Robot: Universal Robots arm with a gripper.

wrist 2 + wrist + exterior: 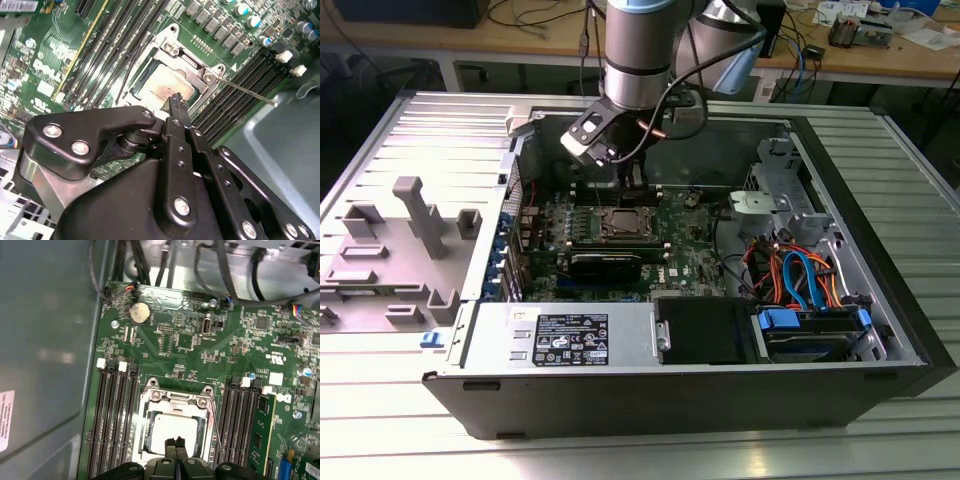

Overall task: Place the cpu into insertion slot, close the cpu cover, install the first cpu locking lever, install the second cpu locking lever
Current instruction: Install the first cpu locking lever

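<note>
The cpu [175,427] lies flat in the insertion slot [146,432], its silvery top showing through the window of the cpu cover [175,399]; in both wrist views the cover lies flat around the chip; a thin locking lever [216,432] runs along one side of the socket, and whether it is latched cannot be told. The gripper [175,442] hangs over the chip's edge, its two fingertips pressed together with nothing between them; contact with the chip cannot be confirmed. Long black memory slots [112,415] flank the socket on both sides; a round coin battery [139,312] sits further along the green motherboard [185,340]. In the exterior view the arm [638,50] reaches down into the open computer case [720,400], which lies on its side on a ribbed metal table [910,180]; a grey moulded fixture [415,215] stands beside the case at the exterior view's left.
</note>
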